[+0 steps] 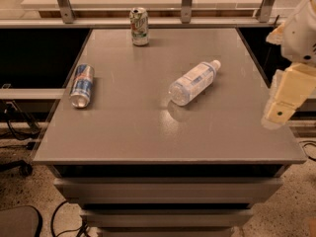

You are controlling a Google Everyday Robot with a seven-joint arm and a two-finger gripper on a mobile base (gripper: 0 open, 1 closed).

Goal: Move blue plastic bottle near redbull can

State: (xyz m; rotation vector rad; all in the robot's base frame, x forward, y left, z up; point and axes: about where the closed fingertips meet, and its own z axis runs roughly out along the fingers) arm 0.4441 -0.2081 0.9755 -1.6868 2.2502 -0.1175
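Observation:
The blue plastic bottle (193, 81) lies on its side at the middle right of the grey table (148, 137), its white cap pointing to the far right. The redbull can (82, 85) lies on its side near the table's left edge, silver top towards me. My gripper (282, 101) hangs over the table's right edge, well to the right of the bottle and apart from it, with nothing in it.
A green-and-white soda can (139, 26) stands upright at the back of the table. A metal rail with posts (185, 1) runs behind the table. Cables (15, 125) and a chair base lie on the floor at the left.

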